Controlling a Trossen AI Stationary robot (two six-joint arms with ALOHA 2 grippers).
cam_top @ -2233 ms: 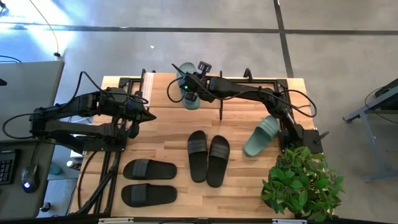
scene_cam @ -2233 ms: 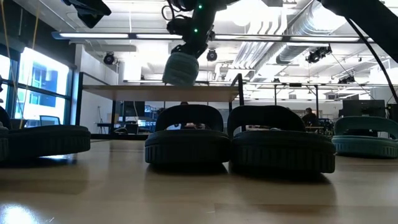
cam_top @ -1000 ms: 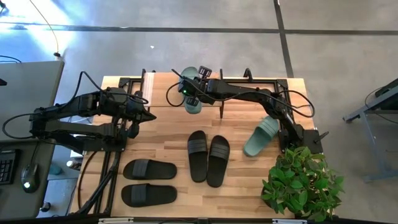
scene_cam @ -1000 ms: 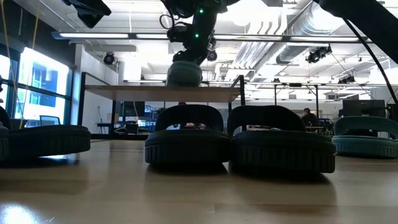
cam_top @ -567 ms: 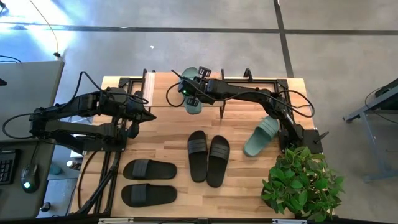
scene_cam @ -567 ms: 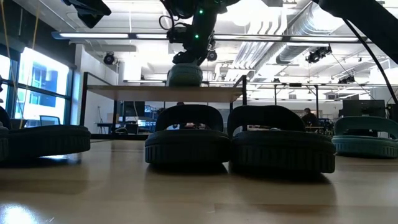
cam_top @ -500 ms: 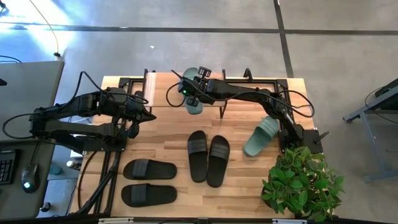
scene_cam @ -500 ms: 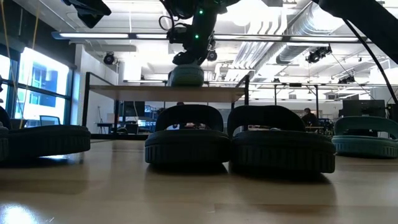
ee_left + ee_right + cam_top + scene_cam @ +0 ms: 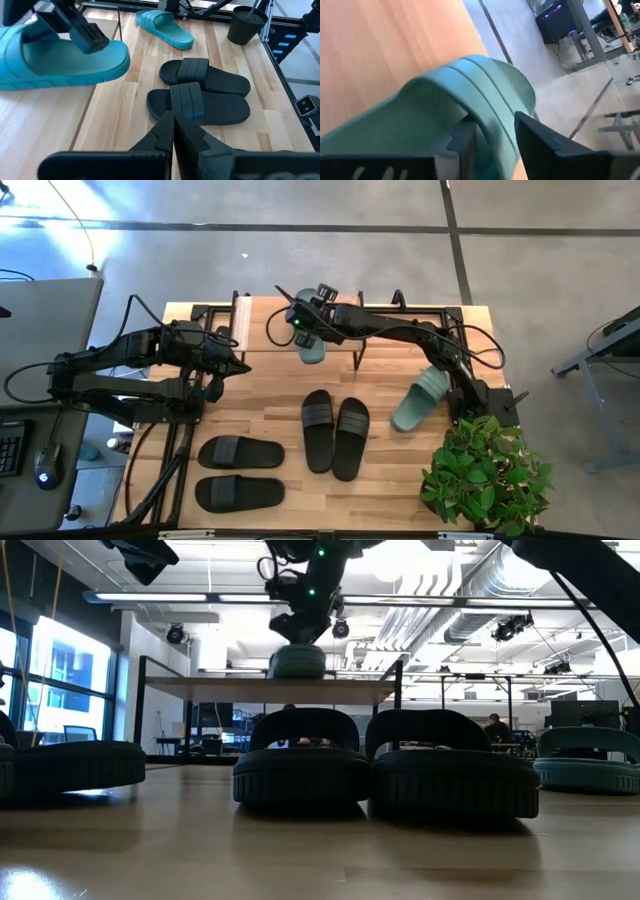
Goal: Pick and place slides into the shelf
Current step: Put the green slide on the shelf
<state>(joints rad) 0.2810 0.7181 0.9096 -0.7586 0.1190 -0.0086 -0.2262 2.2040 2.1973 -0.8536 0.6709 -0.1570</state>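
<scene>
Green slide (image 9: 309, 338): resting on the shelf (image 9: 262, 328) top board, strap being released by the right gripper (image 9: 309, 319). Left gripper (image 9: 238, 366): fingers closed together, empty, above the bench (image 9: 280, 410) left of the shelf.

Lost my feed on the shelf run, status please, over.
Right claw opening on green slide, resting on the shelf. Left claw shut, idle at table's left. Five slides on the table, none in the way.
</scene>
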